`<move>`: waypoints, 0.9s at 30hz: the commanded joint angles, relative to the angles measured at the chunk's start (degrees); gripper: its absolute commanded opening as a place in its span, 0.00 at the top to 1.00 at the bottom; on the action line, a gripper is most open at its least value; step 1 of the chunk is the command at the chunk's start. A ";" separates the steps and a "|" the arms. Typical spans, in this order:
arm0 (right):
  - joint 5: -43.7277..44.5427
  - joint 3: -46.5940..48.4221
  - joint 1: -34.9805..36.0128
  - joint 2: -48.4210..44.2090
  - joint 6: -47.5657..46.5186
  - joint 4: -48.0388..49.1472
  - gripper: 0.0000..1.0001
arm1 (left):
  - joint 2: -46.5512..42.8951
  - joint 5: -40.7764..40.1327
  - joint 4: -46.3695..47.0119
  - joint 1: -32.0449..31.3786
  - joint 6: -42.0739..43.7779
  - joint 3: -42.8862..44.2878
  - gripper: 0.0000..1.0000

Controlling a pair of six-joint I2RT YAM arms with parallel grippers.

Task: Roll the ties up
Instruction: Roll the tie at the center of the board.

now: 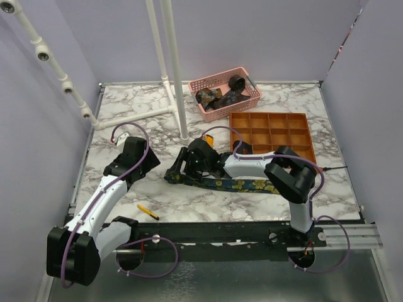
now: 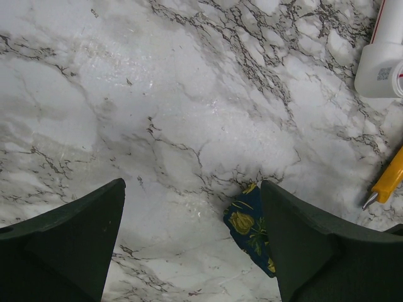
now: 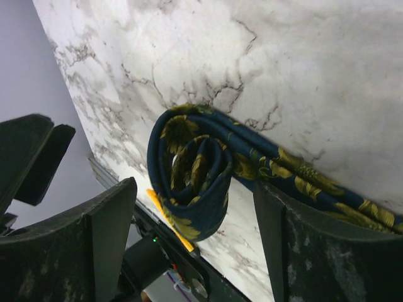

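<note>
Marble worktop [image 1: 208, 201]: navy yellow-floral fabric necktie [image 3: 195, 170] lying one end coiled, mostly unrolled; right hand [image 3: 194, 189] straddling coiled end, left hand [image 2: 192, 185] hovering, both released.

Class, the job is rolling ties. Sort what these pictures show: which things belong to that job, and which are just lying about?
Job: partly coiled floral tie on the table; dark ties in the pink basket; orange compartment tray.
Lying about: yellow utility knife; white pipe frame.
</note>
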 commanded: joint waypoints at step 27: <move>-20.72 -21.41 -4.95 2.93 -6.65 40.97 0.95 | -1.00 19.76 18.00 0.49 -5.36 -12.89 0.13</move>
